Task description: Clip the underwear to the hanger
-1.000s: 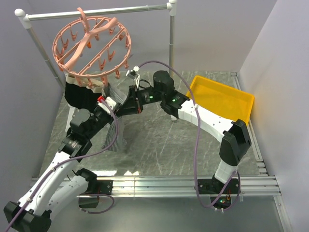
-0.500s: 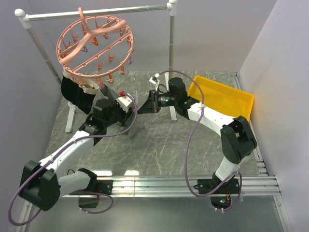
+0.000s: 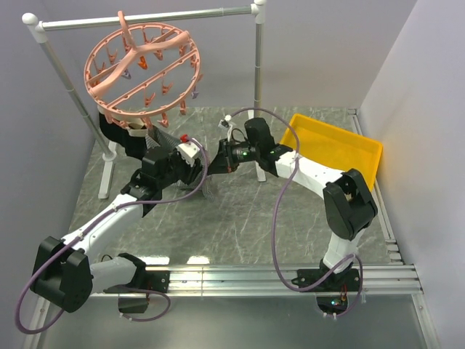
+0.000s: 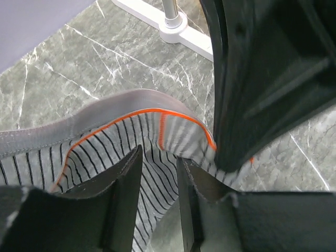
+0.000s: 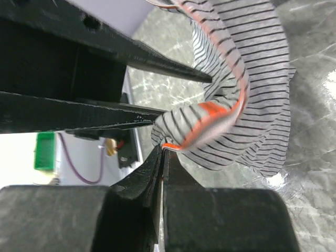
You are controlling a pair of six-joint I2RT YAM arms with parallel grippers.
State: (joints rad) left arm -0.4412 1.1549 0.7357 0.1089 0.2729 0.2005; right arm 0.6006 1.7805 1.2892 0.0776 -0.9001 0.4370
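Observation:
The underwear (image 3: 206, 183), grey with dark stripes and an orange-trimmed edge, hangs bunched between my two grippers below the hanger (image 3: 142, 73), a salmon-pink ring with dangling clips on the rail. My right gripper (image 3: 219, 161) is shut on the orange edge (image 5: 169, 146), and the striped cloth (image 5: 252, 79) drapes away from its tips. My left gripper (image 3: 201, 169) faces it from the left. Its jaws (image 4: 160, 173) stand apart, with striped cloth (image 4: 105, 142) lying across the gap but not pinched. The right gripper's black fingers (image 4: 252, 79) fill the upper right of the left wrist view.
A yellow tray (image 3: 334, 145) sits at the back right. The grey metal rail (image 3: 145, 18) stands on posts, one white foot (image 4: 173, 26) just behind the cloth. A black garment (image 3: 120, 142) hangs under the ring's left side.
My left gripper's jaws have spread apart and let go of the cloth. The underwear, earlier hanging long by the left arm, is now bunched between the grippers. The right gripper shifted right.

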